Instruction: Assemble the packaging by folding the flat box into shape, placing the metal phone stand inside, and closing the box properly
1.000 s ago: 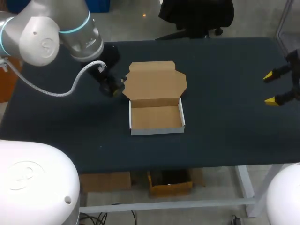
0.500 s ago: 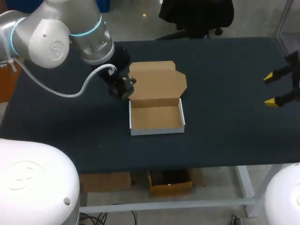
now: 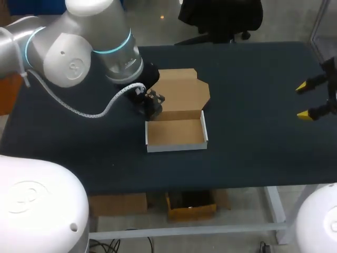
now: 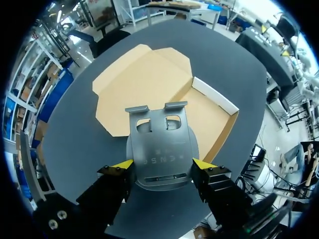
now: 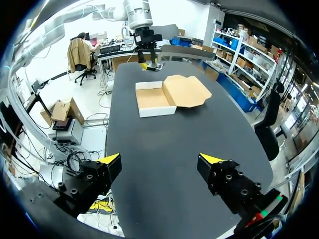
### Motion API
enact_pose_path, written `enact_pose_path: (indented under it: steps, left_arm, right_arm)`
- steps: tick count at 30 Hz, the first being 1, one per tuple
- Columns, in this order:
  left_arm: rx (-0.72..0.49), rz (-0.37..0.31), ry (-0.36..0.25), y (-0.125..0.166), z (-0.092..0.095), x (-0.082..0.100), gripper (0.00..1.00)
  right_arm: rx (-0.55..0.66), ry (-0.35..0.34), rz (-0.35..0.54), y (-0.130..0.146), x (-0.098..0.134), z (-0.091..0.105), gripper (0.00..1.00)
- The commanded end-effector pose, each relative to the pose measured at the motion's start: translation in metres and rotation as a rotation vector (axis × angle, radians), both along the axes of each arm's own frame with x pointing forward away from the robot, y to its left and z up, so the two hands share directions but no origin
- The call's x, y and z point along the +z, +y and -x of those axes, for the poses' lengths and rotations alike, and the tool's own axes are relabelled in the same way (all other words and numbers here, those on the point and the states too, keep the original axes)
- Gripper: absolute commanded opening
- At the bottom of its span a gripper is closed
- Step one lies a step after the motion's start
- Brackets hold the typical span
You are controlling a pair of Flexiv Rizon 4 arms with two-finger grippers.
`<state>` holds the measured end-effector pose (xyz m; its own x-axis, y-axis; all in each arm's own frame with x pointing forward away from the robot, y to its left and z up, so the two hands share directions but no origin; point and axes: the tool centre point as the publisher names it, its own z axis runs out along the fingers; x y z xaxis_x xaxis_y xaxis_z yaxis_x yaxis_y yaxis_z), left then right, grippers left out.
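The left gripper (image 4: pixel 162 164) clamps the phone stand (image 4: pixel 162 144) above the box lid (image 4: pixel 144 79).

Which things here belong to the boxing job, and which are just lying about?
Job: open brown cardboard box with white walls; grey metal phone stand, held in left gripper.
Not in use: open right gripper, over the black table, far right.

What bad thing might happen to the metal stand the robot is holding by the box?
The left gripper pinches the phone stand only by its base edges, so it might slip or tilt. The stand hangs by the back-left corner of the box, above the open lid; lowered there, it could hit the wall or squash the lid.
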<state>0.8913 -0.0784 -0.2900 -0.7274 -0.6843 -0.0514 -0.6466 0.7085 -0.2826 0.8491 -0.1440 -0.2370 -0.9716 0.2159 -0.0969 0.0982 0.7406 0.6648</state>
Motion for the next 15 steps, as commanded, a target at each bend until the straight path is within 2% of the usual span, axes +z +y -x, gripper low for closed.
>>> enact_pose_path:
  steps: [1, 8, 15]
  left_arm:
    - [-0.005, 0.000, -0.001, -0.011, 0.003, -0.007, 0.00]
    - [-0.036, 0.003, 0.009, -0.029, 0.006, -0.018, 0.00]
    - [-0.059, -0.009, 0.016, -0.046, -0.001, -0.028, 0.00]
  right_arm:
    - [0.003, -0.001, -0.005, -0.001, 0.001, 0.001, 1.00]
    - [0.003, -0.001, -0.005, -0.001, 0.001, 0.001, 1.00]
    - [0.003, -0.001, -0.005, -0.001, 0.001, 0.001, 1.00]
